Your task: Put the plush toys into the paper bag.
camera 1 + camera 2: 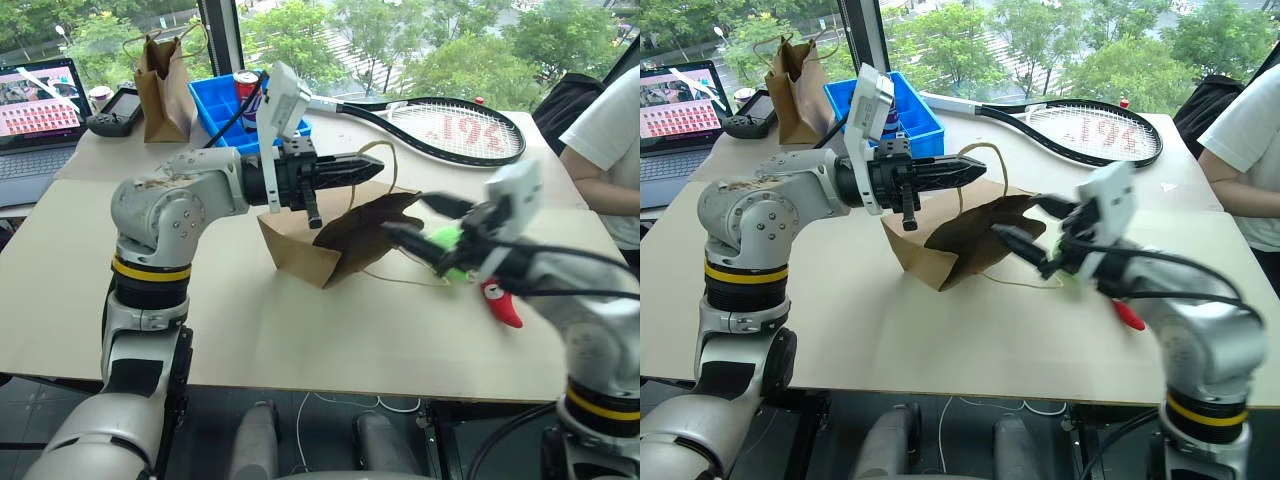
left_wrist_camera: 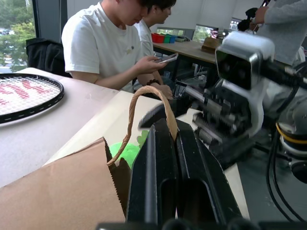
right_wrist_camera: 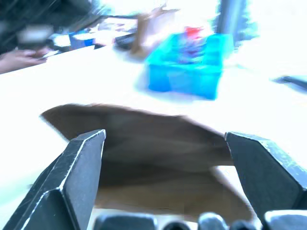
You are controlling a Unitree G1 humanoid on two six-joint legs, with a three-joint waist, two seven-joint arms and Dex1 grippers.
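Observation:
The paper bag (image 1: 300,245) lies tilted on the table's middle, its dark mouth facing right. My left gripper (image 1: 372,165) is shut on the paper bag's twine handle (image 2: 144,93) and holds it up above the mouth. The light-green plush toy (image 1: 447,243) lies on the table just outside the mouth, partly hidden behind my right gripper (image 1: 422,222). That gripper hovers open in front of the mouth with nothing between its fingers (image 3: 79,167). The red chili plush toy (image 1: 502,303) lies on the table under my right forearm.
A narrower brown bag (image 1: 165,85), a blue bin (image 1: 222,112) with a red can (image 1: 245,84), a laptop (image 1: 40,115) and a tennis racket (image 1: 450,130) sit along the table's back. A person (image 1: 610,150) in a white shirt sits at the right edge.

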